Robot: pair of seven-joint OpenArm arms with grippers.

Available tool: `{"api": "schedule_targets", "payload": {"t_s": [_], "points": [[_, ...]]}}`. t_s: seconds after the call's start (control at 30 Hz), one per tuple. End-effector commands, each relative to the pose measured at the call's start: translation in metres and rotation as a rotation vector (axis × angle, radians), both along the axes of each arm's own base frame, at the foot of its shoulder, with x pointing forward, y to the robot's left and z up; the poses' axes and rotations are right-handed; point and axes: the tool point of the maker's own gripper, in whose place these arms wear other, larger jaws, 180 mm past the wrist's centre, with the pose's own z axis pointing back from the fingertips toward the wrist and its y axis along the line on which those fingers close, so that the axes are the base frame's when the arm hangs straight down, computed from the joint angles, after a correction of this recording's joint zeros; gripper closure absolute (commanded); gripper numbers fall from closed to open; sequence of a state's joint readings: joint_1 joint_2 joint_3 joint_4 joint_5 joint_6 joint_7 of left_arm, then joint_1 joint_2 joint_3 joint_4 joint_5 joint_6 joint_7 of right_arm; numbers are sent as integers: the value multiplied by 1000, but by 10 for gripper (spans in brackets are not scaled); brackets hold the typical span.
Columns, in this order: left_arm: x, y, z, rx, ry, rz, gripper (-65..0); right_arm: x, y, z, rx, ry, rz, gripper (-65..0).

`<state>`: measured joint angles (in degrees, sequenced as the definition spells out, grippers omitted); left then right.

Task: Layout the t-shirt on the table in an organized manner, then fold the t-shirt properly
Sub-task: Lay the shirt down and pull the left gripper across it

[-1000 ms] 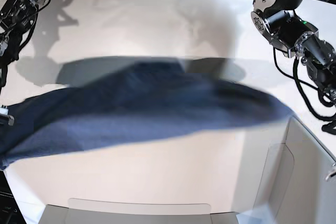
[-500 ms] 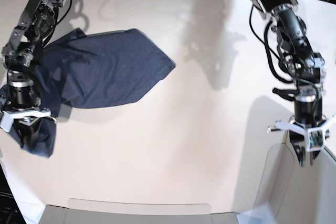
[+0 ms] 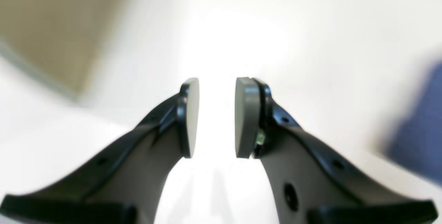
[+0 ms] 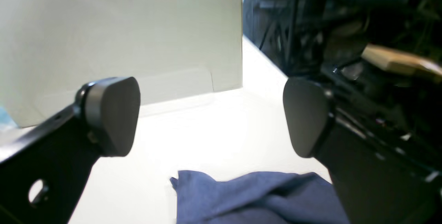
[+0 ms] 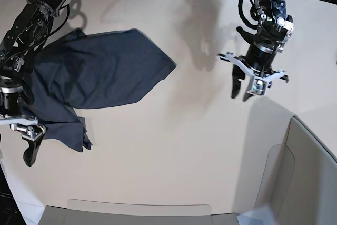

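A: Lying crumpled at the left of the tabletop point(image 5: 174, 146), the shirt point(image 5: 100, 72) is now free of both arms. Half a second ago the right pincer point(image 5: 27, 143) was clamped on a hanging corner of it; that corner has dropped onto the surface, and the pincer hangs just beside it, jaws wide apart and empty.

B: And the left pincer point(image 5: 247, 85)?

A: It has swung away from the bin point(image 5: 310, 172) at the near right toward mid-tabletop, jaws partly open around nothing, well apart from the cloth.

B: What does that mean for the job?

A: By the look of it, the shirt is delivered but not laid out. It is bunched, one flap pointing right, so spreading must come before any fold.

B: Materials?

A: Soft, heathered navy knit, creased in loose ridges in the right wrist view, limp against a smooth, glossy off-white surface. The pincer pads point(image 4: 114, 113) are flat, rounded grey discs on black fingers.
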<state>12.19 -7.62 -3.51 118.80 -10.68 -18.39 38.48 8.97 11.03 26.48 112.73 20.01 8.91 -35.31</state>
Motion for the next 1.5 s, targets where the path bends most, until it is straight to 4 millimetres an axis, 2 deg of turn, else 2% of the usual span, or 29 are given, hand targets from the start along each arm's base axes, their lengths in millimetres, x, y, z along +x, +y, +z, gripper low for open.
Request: {"api": "schedule_targets", "payload": {"t_s": [0.0,0.07,0.13,0.27,0.33,0.37,0.43,0.53,0.6,0.73,0.83,0.93,1.07,1.17,1.33,1.37,1.47], "points": [[0,-14,10,-20,-10,-78,-171,-5,-8,4,-12,-13,-25,-650],[-12,-39,2,-31,79,-241,-144,-18,-21,-13,-8,32,-62,-650],[-15,-56,6,-19,110,-376,-101,-30,-31,-28,-4,74,-92,-650],[-9,-74,24,-9,135,-519,-25,-55,-46,-57,-16,169,-134,-650],[-5,-81,35,-20,125,-557,-16,-65,-49,-69,-33,212,-131,-648],[-4,-91,41,-31,117,-590,-16,-69,-46,-76,-55,244,-102,-621],[-4,-104,46,-24,112,-631,-16,-73,-46,-84,-102,314,-60,-509],[-7,-131,45,-52,124,-700,-16,-82,-57,-94,-101,399,-75,-210],[-8,-143,37,-81,167,-700,-16,-89,-68,-91,-98,396,-113,0],[-10,-173,22,-83,204,-737,-16,-102,-92,-82,-100,384,-190,0],[-15,-198,1,-73,240,-783,-16,-111,-108,-77,-85,364,-247,-8],[-21,-224,-27,-99,299,-807,-16,-111,-122,-89,-40,383,-271,0],[-16,-249,-59,-115,351,-800,-16,-105,-146,-121,42,442,-315,0],[-10,-253,-77,-135,377,-786,-16,-92,-158,-140,99,473,-339,0],[-9,-245,-101,-147,430,-752,-15,-72,-163,-152,174,465,-340,0],[-10,-238,-106,-136,441,-744,-14,-68,-163,-156,193,468,-337,0],[-15,-196,-130,-104,499,-671,-13,-54,-167,-166,235,486,-321,0]]}}
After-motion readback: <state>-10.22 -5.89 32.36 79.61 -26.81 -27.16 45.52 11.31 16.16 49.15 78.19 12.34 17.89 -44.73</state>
